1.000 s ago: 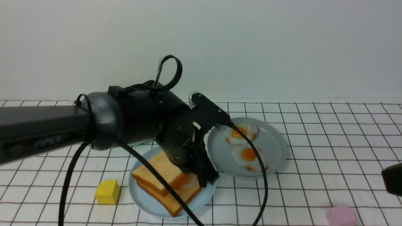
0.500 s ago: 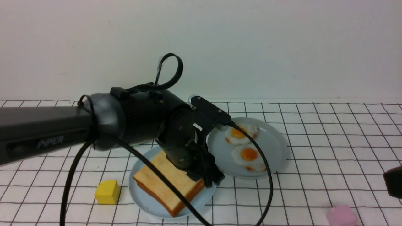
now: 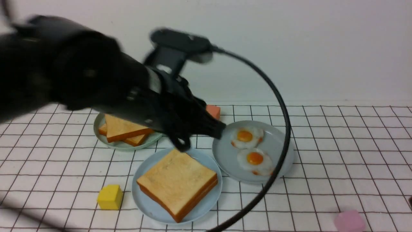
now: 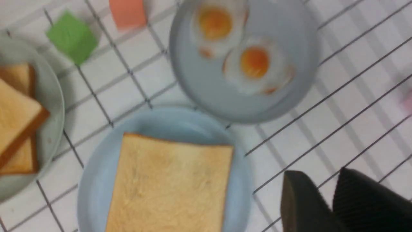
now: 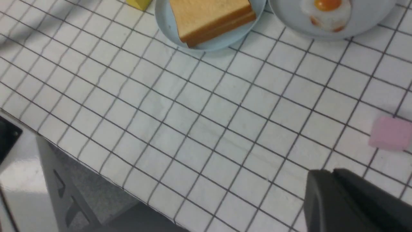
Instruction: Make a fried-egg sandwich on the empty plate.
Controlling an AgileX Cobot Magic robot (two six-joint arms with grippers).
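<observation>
The fried-egg sandwich [image 3: 177,182] lies flat on the sky-blue plate [image 3: 145,199]; only its two stacked toast slices show, and the egg is hidden between them. My left gripper [image 3: 201,138] hangs blurred above the plate's far edge, clear of the toast. In the left wrist view the sandwich [image 4: 170,187] and plate [image 4: 96,180] lie beside that gripper [image 4: 317,172], whose tips stand slightly apart and hold nothing. My right gripper [image 5: 326,172] is shut and empty over bare tablecloth, far from the sandwich [image 5: 209,16].
A grey-blue plate [image 3: 280,145] with two fried eggs [image 3: 256,159] sits right of the sandwich. A pale green plate [image 3: 99,129] with toast slices [image 3: 124,129] stands behind on the left. A yellow cube [image 3: 110,196], pink block [image 3: 349,220], orange block [image 3: 213,111] and green cube [image 4: 72,37] are scattered around.
My left gripper let go of the top toast, which now lies flat on the stack. The arm has risen and swung back and left, uncovering the green plate.
</observation>
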